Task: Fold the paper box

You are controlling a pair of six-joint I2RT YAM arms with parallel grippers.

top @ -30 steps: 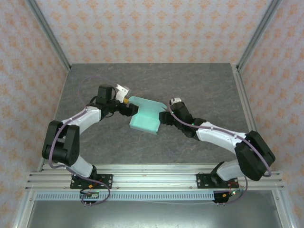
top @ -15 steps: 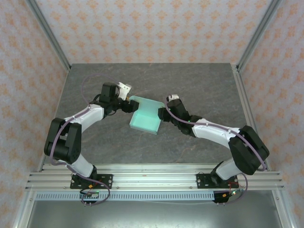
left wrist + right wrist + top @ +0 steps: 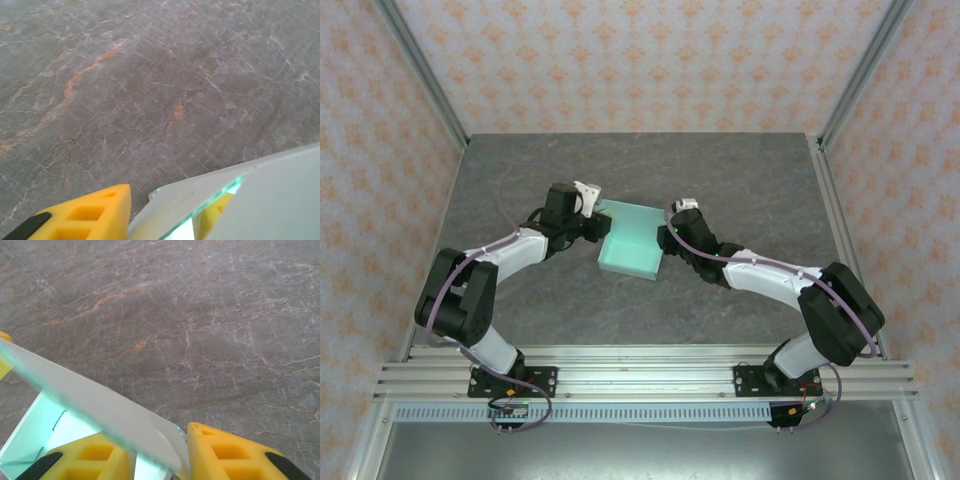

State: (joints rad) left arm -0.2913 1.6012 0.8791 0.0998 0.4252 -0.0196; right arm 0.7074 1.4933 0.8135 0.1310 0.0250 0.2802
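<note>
- Orange-patterned wallpaper lines the walls around a grey, veined table. A metal rail runs along the bottom of the overhead frame, where both arms are bolted.
- The paper box, pale mint-green card, lies on the table at the centre of the overhead frame. It sits between the two arms, which bend in toward it from lower left and lower right.
- The left gripper meets the box at its upper-left edge. The right gripper meets it at the right edge, roughly opposite.
- In the left wrist view, the left gripper straddles a pale wall of the paper box that slants in from the lower right. One yellow finger stands at the lower left just beside the card, and the other peeks out from behind it.
- In the right wrist view, the right gripper has a yellow finger on either side of a blurred strip of the paper box. The strip crosses from the left edge down to the bottom centre.
- Both pairs of fingers are drawn in around the card with a gap visible between them. I cannot tell whether either pair actually pinches it.
</note>
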